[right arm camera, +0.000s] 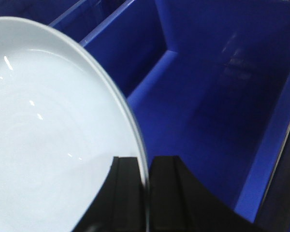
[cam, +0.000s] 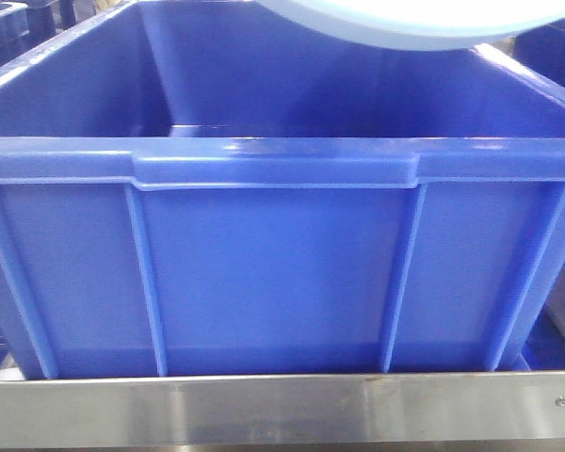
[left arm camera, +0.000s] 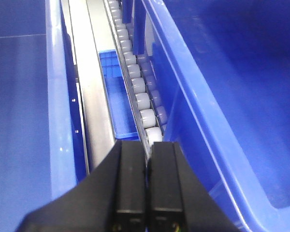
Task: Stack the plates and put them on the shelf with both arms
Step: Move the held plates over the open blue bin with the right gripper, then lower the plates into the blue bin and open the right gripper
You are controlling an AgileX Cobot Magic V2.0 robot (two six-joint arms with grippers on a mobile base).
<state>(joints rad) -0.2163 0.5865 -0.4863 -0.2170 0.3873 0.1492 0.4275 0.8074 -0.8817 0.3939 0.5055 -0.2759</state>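
Note:
A pale bluish-white plate [right arm camera: 43, 135] fills the left of the right wrist view, hanging over the inside of a blue crate. My right gripper [right arm camera: 146, 166] is shut on the plate's rim, one finger on each face. In the front view the plate's edge [cam: 405, 24] shows at the top, above the crate. The shelf's brushed steel front band [cam: 264, 410] runs along the bottom of that view. My left gripper [left arm camera: 148, 154] is shut with nothing between its fingers, above a roller track beside the crate.
The big ribbed blue crate [cam: 264, 264] stands right behind the steel band and fills the front view. A row of grey rollers [left arm camera: 137, 92] runs along its outer wall [left arm camera: 193, 111]. Beside the rollers lie a small blue tray [left arm camera: 117, 96], a steel rail [left arm camera: 89, 96] and another blue crate [left arm camera: 19, 121].

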